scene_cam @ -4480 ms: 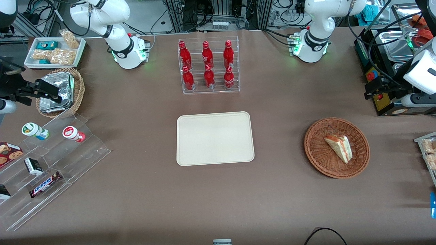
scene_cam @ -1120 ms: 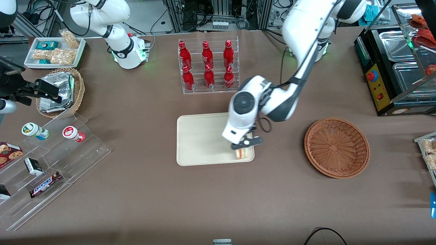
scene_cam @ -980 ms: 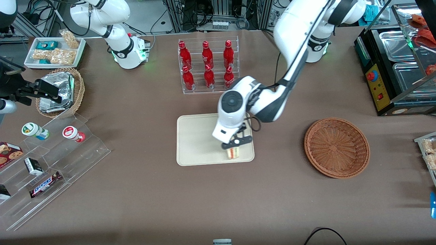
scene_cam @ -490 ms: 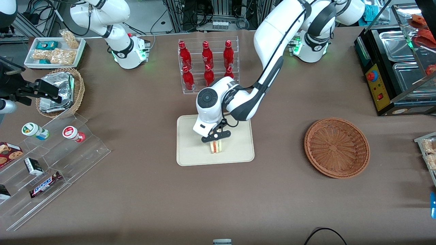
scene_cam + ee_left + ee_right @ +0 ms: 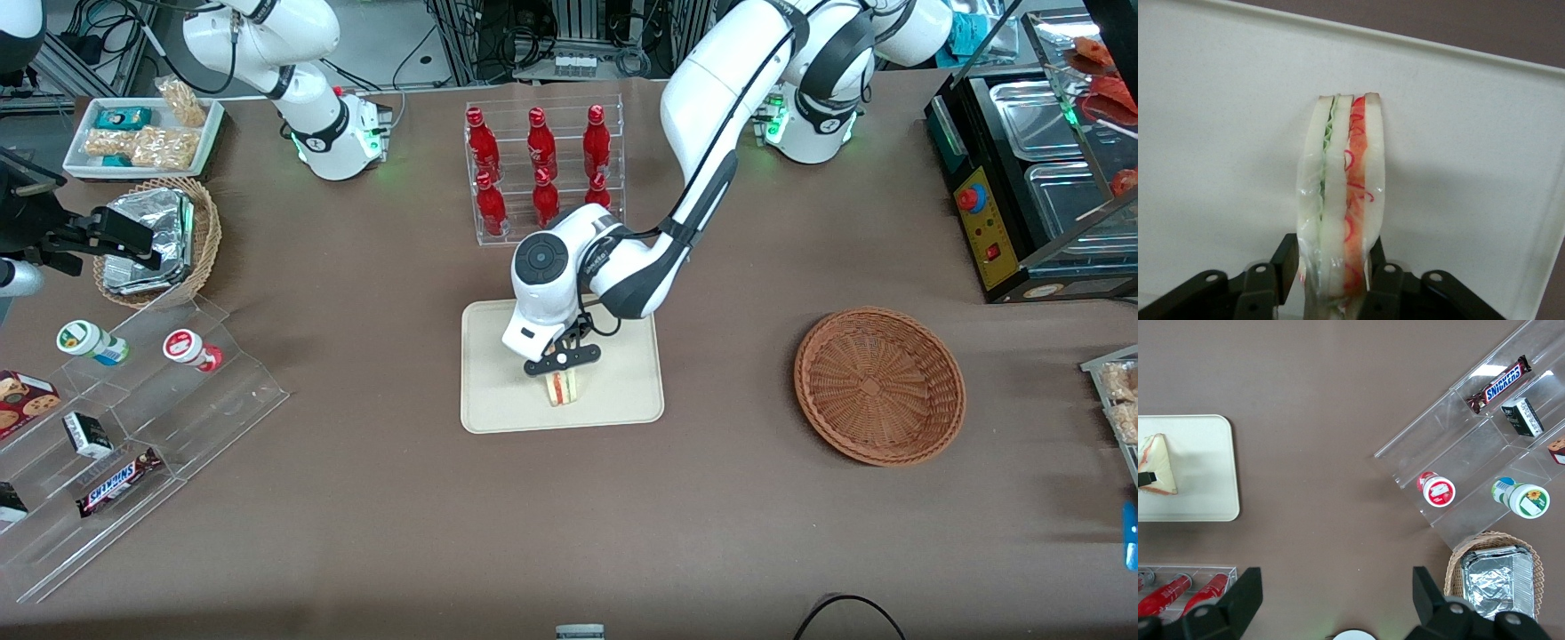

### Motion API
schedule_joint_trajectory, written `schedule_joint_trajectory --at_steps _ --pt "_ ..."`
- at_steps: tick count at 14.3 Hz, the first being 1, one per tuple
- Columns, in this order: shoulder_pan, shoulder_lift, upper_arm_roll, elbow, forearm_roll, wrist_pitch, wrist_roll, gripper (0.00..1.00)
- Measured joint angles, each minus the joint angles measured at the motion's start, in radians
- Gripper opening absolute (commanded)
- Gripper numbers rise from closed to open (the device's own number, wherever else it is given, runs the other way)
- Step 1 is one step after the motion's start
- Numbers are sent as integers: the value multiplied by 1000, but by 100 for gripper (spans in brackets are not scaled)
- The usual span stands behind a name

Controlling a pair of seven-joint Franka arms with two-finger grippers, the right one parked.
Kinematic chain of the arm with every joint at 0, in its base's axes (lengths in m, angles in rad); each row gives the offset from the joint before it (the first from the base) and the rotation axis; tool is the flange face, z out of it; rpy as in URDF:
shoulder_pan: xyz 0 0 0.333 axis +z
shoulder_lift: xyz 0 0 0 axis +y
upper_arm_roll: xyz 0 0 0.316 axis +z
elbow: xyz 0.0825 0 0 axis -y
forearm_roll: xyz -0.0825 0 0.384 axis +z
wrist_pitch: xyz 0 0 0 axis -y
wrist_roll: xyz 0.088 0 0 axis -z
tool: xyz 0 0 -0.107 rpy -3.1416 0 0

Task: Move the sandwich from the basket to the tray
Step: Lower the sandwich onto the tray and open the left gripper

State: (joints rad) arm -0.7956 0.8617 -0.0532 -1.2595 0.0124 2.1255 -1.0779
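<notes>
- A small white rectangular tray of snack bags (image 5: 142, 133) lies at the parked arm's end of the table, and a deep tan wicker basket of foil-wrapped packets (image 5: 164, 238) sits nearer the front camera than it.
- A clear acrylic rack of red bottles (image 5: 544, 173) stands farther from the front camera than the large flat cream-beige rectangular tray (image 5: 498, 400).
- The left arm's black two-finger gripper (image 5: 559, 360) hangs over the cream tray's middle, its jaws pinching the clear-wrapped triangular sandwich wedge of white bread with red and green filling (image 5: 561, 388).
- In the left wrist view the fingers (image 5: 1382, 288) press both bread faces of the wedge (image 5: 1343, 200), which stands on edge with the tray's pale floor (image 5: 1218, 100) under it; whether it touches the floor cannot be told.
- The wide, shallow reddish-brown round wicker basket (image 5: 878, 384) sits toward the working arm's end, well apart from the tray, with nothing in it.
</notes>
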Motion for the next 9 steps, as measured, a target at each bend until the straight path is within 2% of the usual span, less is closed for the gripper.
schedule_joint_trajectory --at_steps 5,9 --pt "10 -75 15 11 7 -101 11 100" --pt "21 -225 86 -118 33 -231 43 100"
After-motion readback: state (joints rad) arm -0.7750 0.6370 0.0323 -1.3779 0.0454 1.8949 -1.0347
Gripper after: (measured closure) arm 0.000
